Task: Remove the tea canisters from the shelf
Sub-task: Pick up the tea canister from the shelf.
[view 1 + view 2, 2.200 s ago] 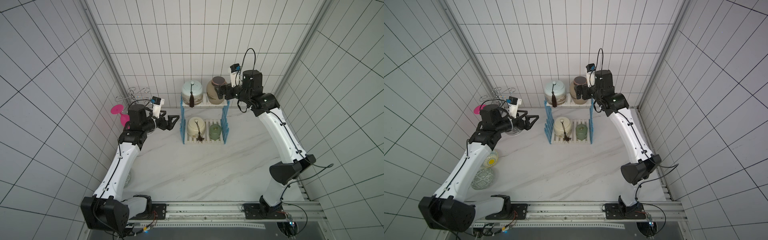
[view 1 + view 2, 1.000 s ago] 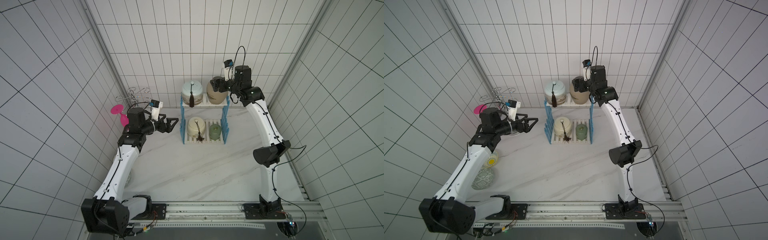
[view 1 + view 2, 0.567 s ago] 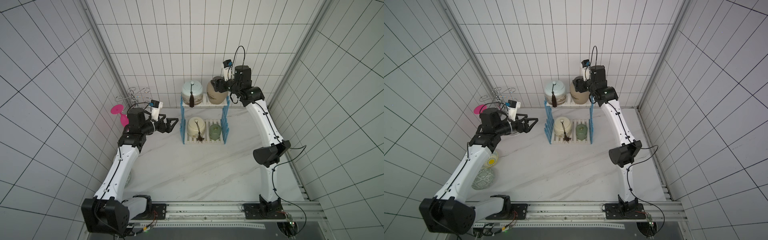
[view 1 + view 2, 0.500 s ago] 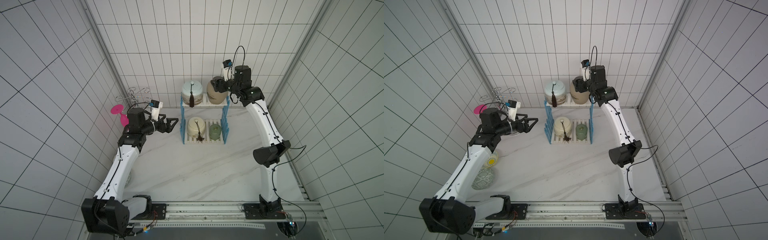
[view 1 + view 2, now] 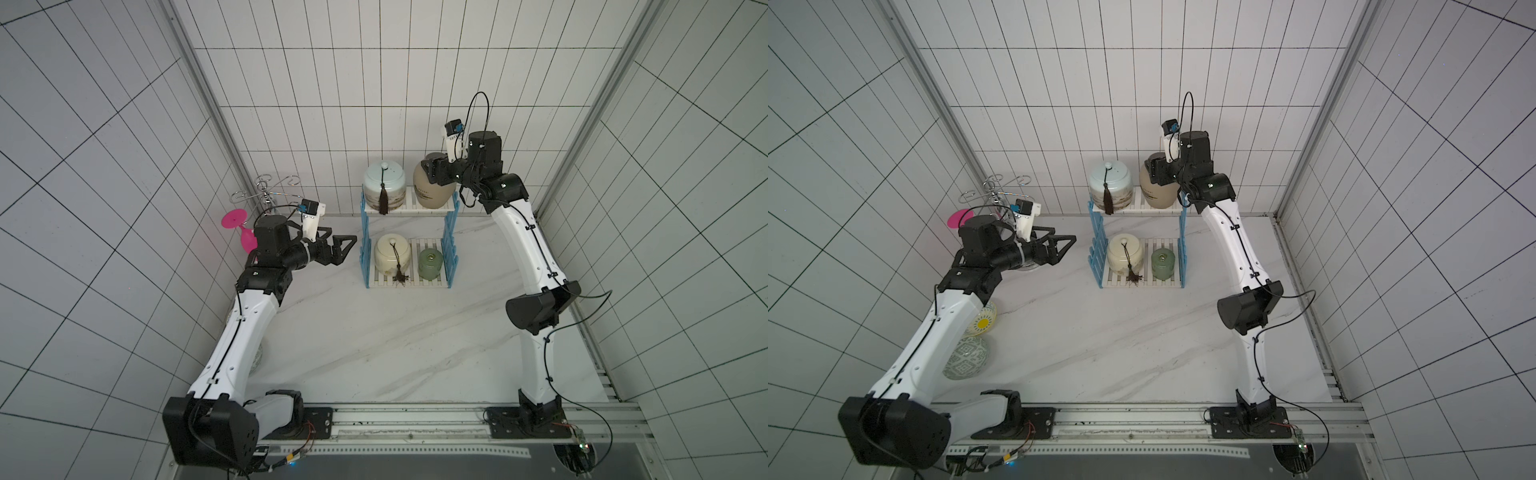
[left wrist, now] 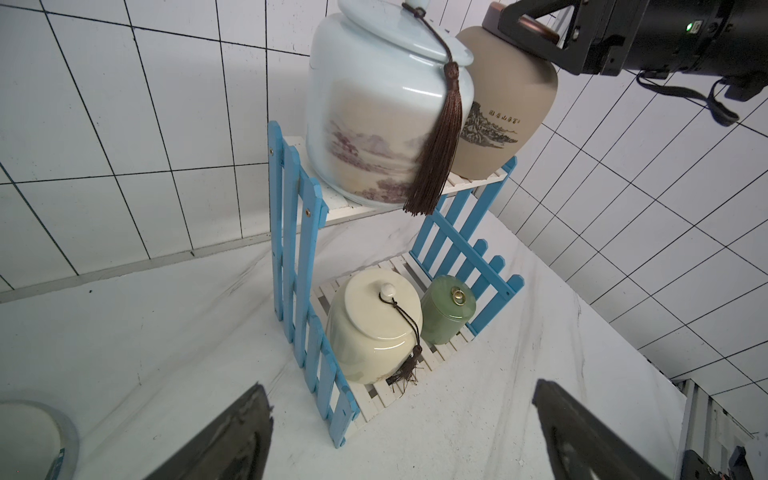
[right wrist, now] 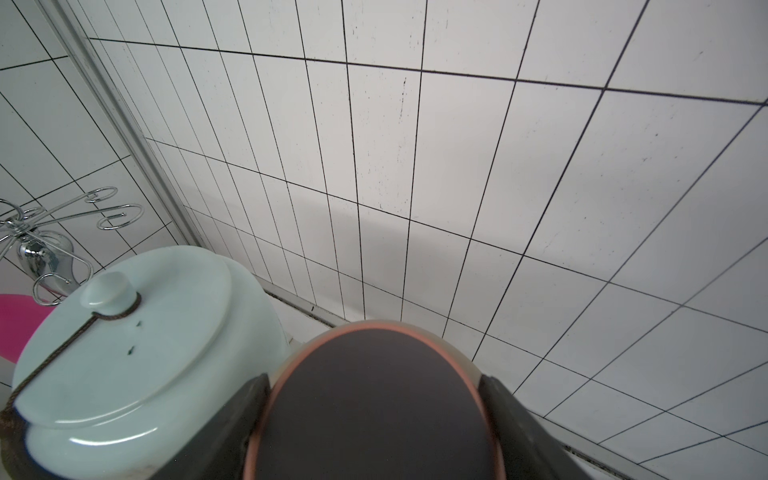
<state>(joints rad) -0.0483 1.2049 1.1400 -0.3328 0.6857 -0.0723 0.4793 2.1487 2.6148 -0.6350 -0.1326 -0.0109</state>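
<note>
The shelf [image 5: 365, 266] is seen at upper centre in both top views. On its upper tier stand the pale-blue canister [image 5: 383, 187] and the tan canister [image 5: 432, 197]. The cream canister [image 5: 392, 257] and the green canister [image 5: 430, 266] are on the lower tier. The right hand [image 7: 372, 382] is closed on the tan canister's dark lid. The left hand [image 5: 343, 237] is held wide open and empty, left of the shelf, over the surface [image 5: 374, 353].

White rectangular tiles with dark grout cover the back wall [image 5: 374, 62] and both side walls [image 5: 83, 208], which slant in from the left and right edges in both top views. Pale metal posts [image 5: 197, 79] run up the two back corners. The desk [image 5: 374, 353] is white marble with grey veins, evenly lit. A metal rail [image 5: 415, 424] spans the lower frame.
</note>
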